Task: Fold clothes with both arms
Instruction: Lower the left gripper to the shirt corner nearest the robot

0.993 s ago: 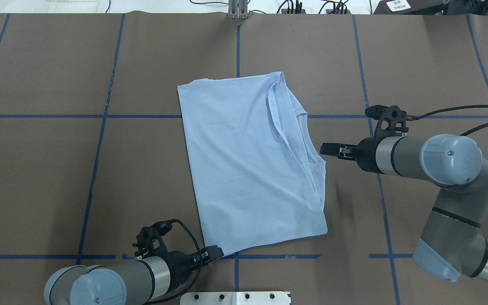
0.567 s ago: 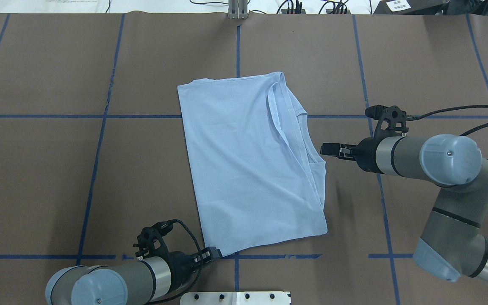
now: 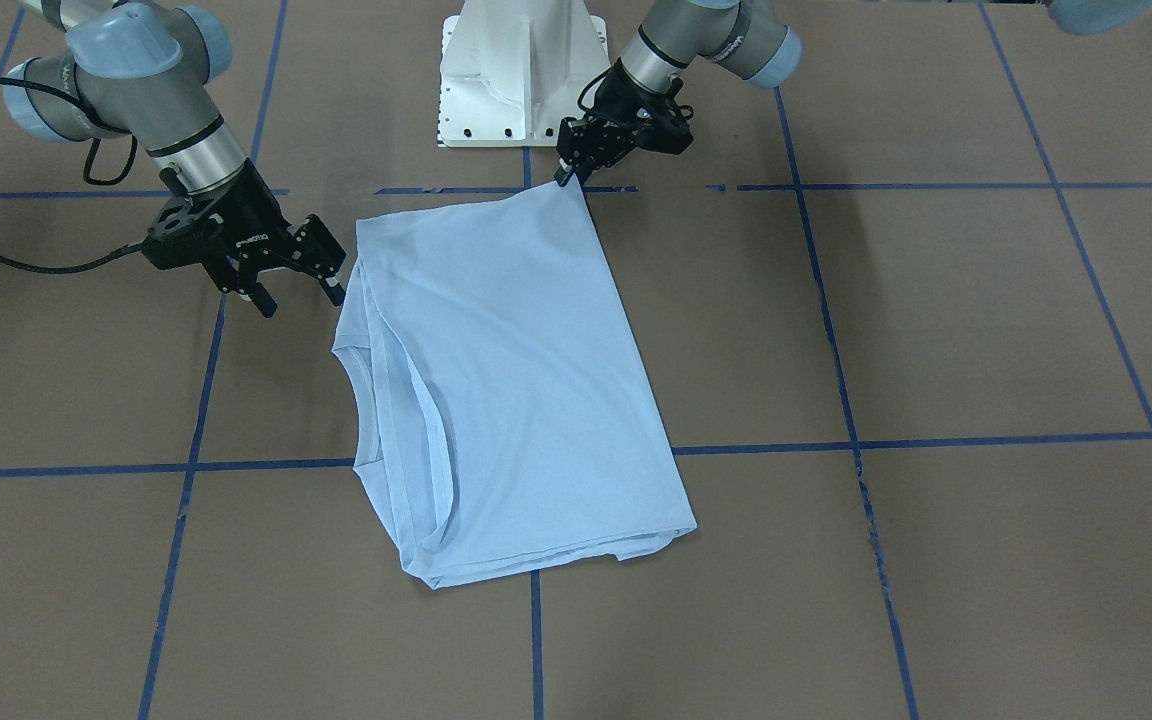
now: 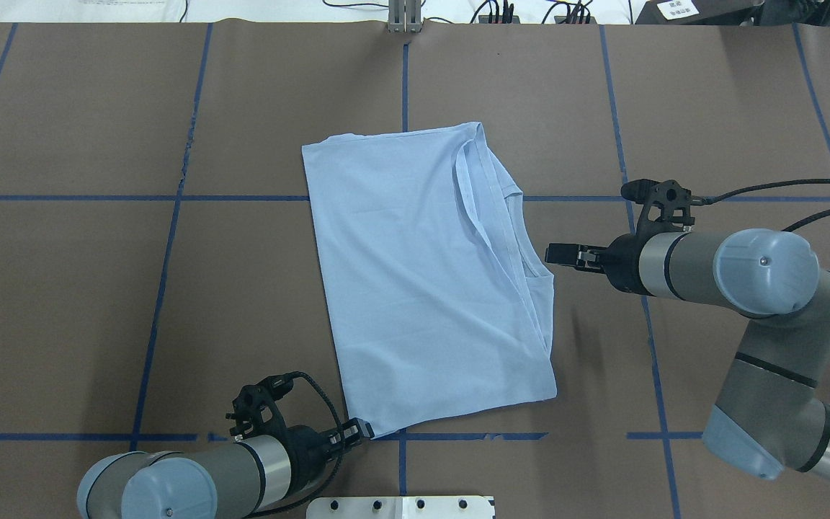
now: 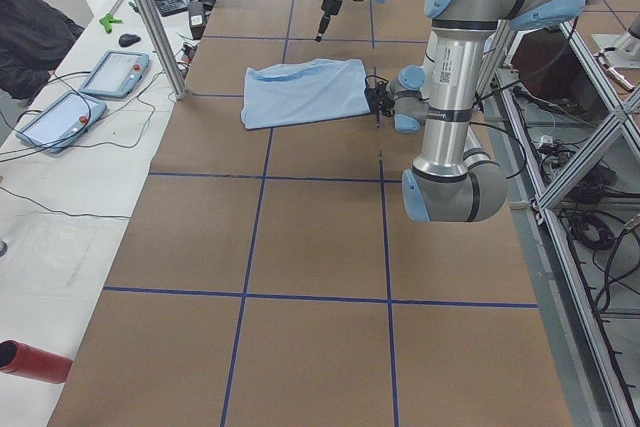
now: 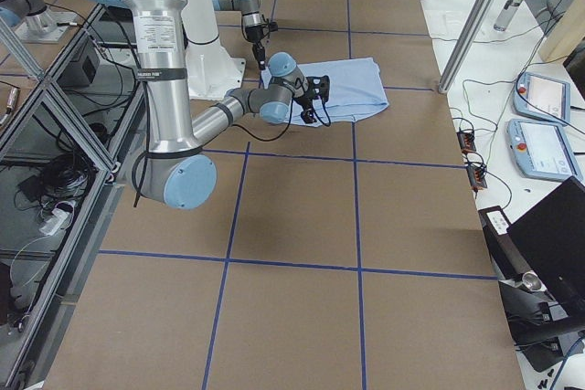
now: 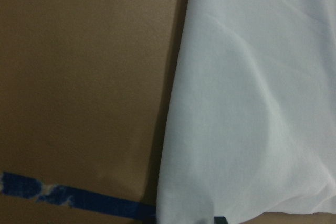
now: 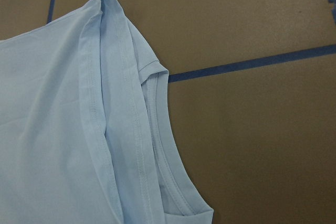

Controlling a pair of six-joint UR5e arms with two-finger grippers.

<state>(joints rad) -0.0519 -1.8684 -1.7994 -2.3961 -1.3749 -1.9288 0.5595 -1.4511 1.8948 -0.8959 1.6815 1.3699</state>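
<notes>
A light blue T-shirt [image 4: 422, 288] lies folded into a tilted rectangle mid-table, its ribbed collar [image 8: 157, 145] at the edge on my right. The chest print is hidden. My left gripper [image 4: 363, 429] sits low at the shirt's near left corner; in the front-facing view its jaws [image 3: 568, 176] are still partly open, closing on that corner. The left wrist view shows cloth, table, blue tape and the fingertips at the bottom edge. My right gripper [image 3: 298, 297] hovers just off the collar edge, open and holding nothing; from overhead, that right gripper [image 4: 555, 254] stands a little apart from the cloth.
The white pedestal base [image 3: 521, 70] stands just behind the shirt's near edge. Blue tape lines [image 4: 170, 252] grid the brown table. Beyond the far edge a side table holds tablets [image 5: 60, 117] and a red cylinder [image 5: 30, 359].
My left gripper has closed further at the shirt's corner. The right arm and the shirt's shape look unchanged.
</notes>
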